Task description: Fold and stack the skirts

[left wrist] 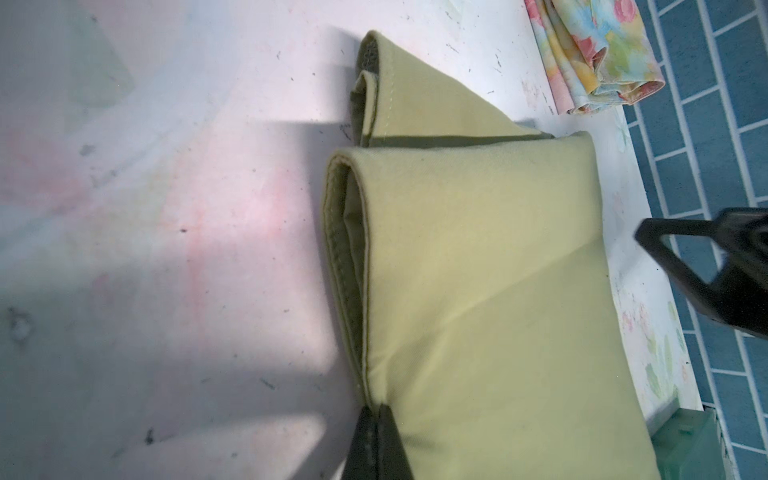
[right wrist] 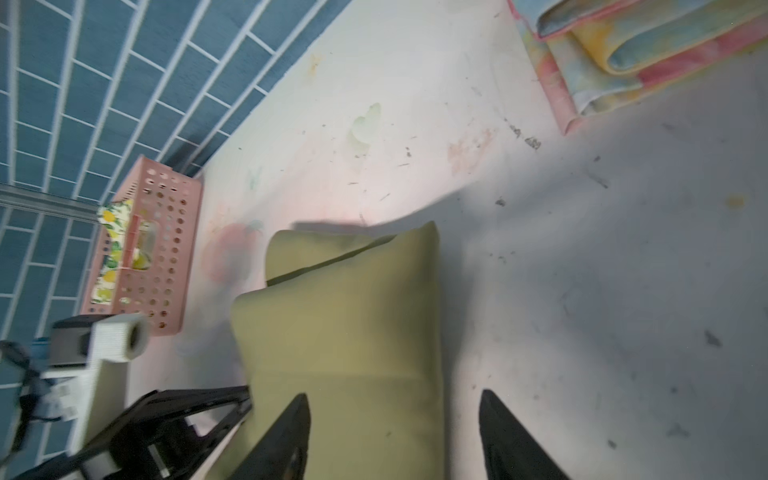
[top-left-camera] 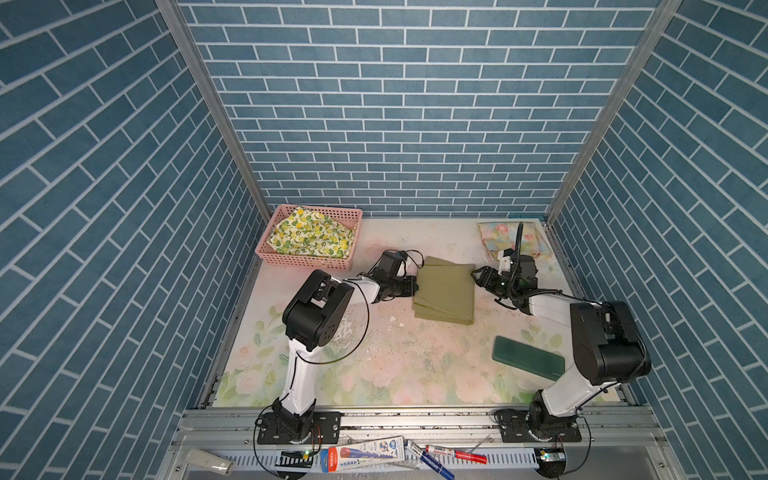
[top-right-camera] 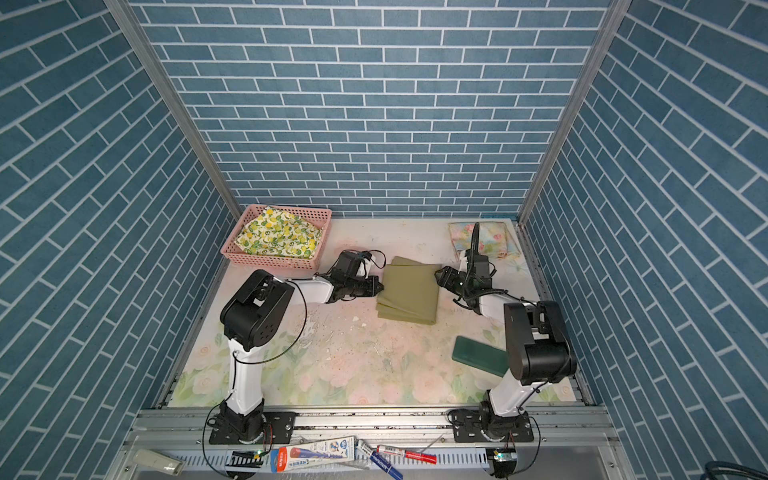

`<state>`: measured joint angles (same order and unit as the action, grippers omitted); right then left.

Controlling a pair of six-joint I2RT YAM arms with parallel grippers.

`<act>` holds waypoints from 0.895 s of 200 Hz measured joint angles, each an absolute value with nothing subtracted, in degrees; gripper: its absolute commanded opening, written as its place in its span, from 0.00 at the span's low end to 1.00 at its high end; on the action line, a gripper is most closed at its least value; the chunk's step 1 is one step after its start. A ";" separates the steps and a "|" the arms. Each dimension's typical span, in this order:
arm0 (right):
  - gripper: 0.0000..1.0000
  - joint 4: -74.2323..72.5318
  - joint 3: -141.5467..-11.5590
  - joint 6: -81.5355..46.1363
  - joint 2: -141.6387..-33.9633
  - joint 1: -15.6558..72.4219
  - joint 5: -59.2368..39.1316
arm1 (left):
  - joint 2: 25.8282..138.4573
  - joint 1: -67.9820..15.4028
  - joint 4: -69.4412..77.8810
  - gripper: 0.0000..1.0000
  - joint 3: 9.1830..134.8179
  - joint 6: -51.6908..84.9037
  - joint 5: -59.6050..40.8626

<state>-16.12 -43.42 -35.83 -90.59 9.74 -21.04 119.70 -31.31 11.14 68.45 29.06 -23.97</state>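
The table (top-left-camera: 395, 365) has a pale top printed with faded pink roses and green leaves, scuffed and speckled with small chips. A pink basket (top-left-camera: 307, 261) stands in the far left corner. A folded olive green skirt (top-left-camera: 446, 291) lies near the middle. A folded pastel floral skirt (top-left-camera: 496, 237) lies in the far right corner. A dark green block (top-left-camera: 528, 357) lies flat near the right edge, well apart from both skirts.

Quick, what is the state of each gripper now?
Left gripper: shut on the olive skirt, at its edge.
Right gripper: open, holding nothing, at the skirt's opposite edge.
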 measured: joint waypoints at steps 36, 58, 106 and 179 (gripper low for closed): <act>0.42 -18.50 -42.00 -38.30 -86.76 13.89 -22.17 | 119.70 -31.38 11.16 0.00 68.45 28.95 -23.79; 0.36 -24.34 -38.46 -42.24 -90.04 15.94 -24.64 | 119.70 -31.44 11.29 0.00 68.45 28.95 -23.62; 0.27 -40.12 -30.59 -49.08 -100.88 17.78 -28.49 | 119.70 -31.42 11.29 0.00 68.42 28.88 -23.55; 0.30 -28.60 -29.61 -46.96 -91.64 18.02 -24.53 | 119.70 -31.51 11.33 0.00 68.45 28.88 -23.40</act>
<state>-28.60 -29.61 -46.96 -91.64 18.02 -24.53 119.70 -31.51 11.33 68.45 28.88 -23.40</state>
